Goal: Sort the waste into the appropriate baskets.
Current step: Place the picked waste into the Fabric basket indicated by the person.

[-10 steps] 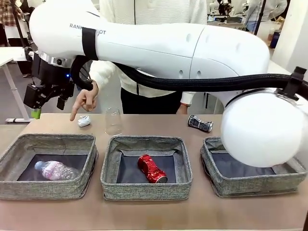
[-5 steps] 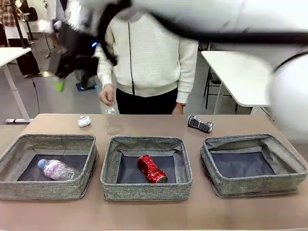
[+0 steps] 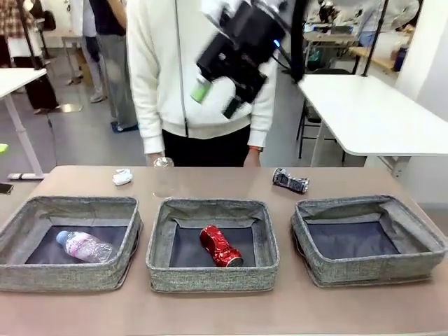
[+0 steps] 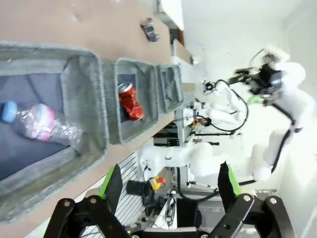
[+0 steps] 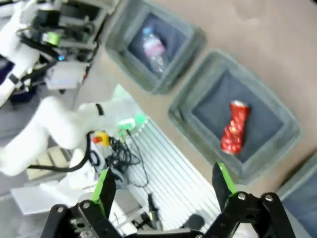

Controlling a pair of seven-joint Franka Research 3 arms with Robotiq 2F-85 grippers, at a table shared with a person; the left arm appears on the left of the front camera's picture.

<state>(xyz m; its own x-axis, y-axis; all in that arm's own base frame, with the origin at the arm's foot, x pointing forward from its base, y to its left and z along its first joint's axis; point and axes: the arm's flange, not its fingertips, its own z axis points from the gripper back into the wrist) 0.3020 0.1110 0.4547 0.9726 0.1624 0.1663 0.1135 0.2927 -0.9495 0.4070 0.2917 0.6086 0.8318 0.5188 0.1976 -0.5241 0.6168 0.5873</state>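
Note:
Three grey baskets sit in a row. The left basket (image 3: 130,231) holds the clear bottle (image 3: 84,246) with a pink label, also seen as the bottle (image 4: 34,121) and the bottle (image 5: 153,49). The middle basket (image 3: 159,241) holds the crushed red can (image 3: 221,245), (image 4: 130,101), (image 5: 234,126). The right basket (image 3: 304,238) holds nothing. Behind them on the table lie the white paper wad (image 3: 122,176), the clear cup (image 3: 164,176) and the dark can (image 3: 290,180). My right gripper (image 3: 215,100), (image 5: 163,178) hangs high above the middle, open and empty. My left gripper (image 4: 168,178) is open and empty, off the table's left end.
A person in a white top stands at the far edge behind the cup, hands hanging near the table. The tabletop (image 3: 224,311) in front of the baskets is bare. A white table (image 3: 371,119) stands behind at the right.
My right arm has swung up and to the right, from low over the table's left end to high above the middle. The person's pointing hand has drawn back from the paper wad.

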